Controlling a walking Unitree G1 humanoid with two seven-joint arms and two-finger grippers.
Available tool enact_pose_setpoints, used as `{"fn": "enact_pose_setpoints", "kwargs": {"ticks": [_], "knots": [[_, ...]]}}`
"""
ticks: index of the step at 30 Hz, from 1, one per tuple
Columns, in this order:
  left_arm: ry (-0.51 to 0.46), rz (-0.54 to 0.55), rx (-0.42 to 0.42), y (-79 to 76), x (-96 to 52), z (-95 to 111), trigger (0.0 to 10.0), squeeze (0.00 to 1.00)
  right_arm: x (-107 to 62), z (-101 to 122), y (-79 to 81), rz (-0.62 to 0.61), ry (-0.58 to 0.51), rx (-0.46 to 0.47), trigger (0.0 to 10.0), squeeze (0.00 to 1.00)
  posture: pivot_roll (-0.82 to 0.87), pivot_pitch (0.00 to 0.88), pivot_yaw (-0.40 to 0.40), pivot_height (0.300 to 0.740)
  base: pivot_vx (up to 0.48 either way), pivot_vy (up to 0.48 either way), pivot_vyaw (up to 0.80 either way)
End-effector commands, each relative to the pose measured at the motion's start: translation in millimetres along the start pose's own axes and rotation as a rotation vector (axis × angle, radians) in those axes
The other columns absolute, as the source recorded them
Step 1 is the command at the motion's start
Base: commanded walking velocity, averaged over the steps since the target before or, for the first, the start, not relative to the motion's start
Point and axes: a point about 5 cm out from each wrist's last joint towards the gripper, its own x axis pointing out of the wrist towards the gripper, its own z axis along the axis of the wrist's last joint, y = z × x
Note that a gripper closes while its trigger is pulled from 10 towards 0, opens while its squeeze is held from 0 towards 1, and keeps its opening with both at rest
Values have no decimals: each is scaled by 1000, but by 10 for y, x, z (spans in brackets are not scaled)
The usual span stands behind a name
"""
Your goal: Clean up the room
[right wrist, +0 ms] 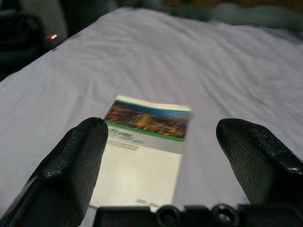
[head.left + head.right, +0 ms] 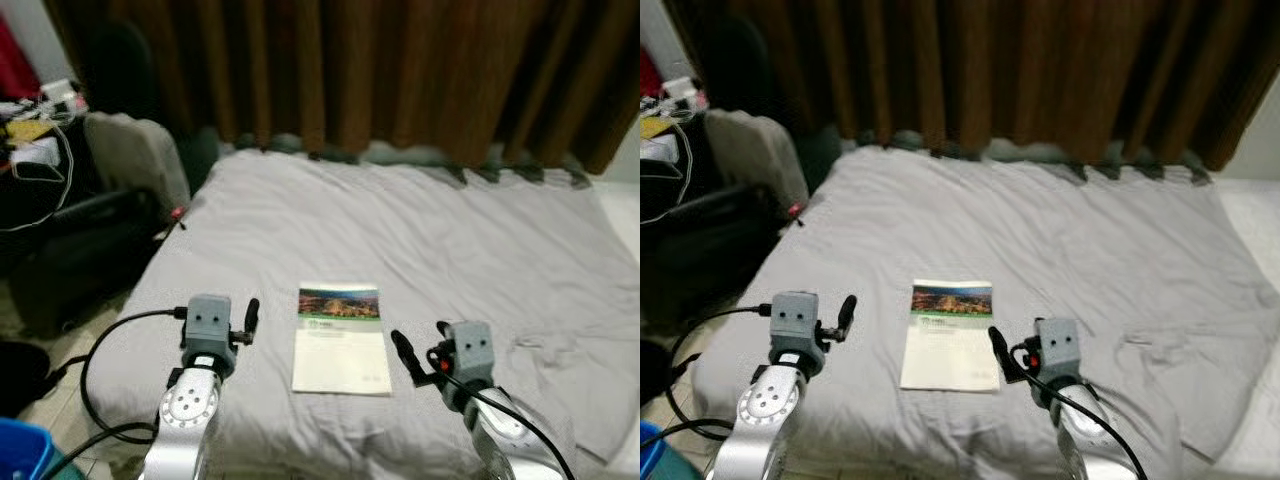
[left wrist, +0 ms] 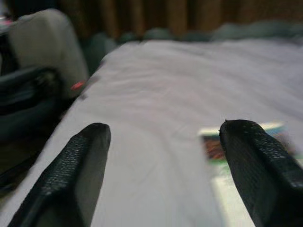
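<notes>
My right gripper (image 1: 161, 142) and left gripper (image 3: 163, 156) gape wide, flanking the booklet (image 2: 341, 338) at lower centre on the bed (image 2: 480, 250).

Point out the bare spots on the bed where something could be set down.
The bed is bare from the booklet back to the curtain, and on the robot's right of the booklet, though wrinkled there. Crowded: the near edge, where the left gripper and right gripper, jaws open, flank the booklet.
</notes>
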Motion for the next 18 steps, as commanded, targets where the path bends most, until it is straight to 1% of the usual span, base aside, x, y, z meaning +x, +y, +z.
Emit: {"fn": "enact_pose_setpoints", "kwargs": {"ticks": [1,2,4,5,9,12,15,18], "knots": [[-8,-28,2,-89,26,27,10000,0,0,-20,-77,-18,26,-33,10000,0,8,31,9,740,0,0,0],[-6,-39,-25,-107,26,17,10000,0,6,-8,-79,-21,17,-41,10000,0,7,30,8,740,0,0,0],[0,-47,-38,-118,27,7,10000,0,9,-3,-78,-19,14,-41,10000,0,7,30,8,740,0,0,0],[10,-75,-48,-131,38,-23,10000,0,6,-3,-63,-20,8,-43,10000,0,4,31,9,740,480,0,0],[15,-90,-54,-110,57,-50,10000,0,-7,-30,-17,-12,9,-47,10000,0,4,33,8,740,480,0,0],[-4,-128,-35,-121,71,-36,10000,0,-6,-57,22,2,14,-55,10000,0,-2,43,11,740,480,0,0],[10,-108,-56,-118,83,-56,10000,0,7,-56,28,5,12,-61,10000,0,-5,54,12,740,471,0,0],[16,-112,-64,-146,75,-83,10000,0,16,-40,26,8,7,-66,10000,0,-5,70,11,740,469,0,0]]}}
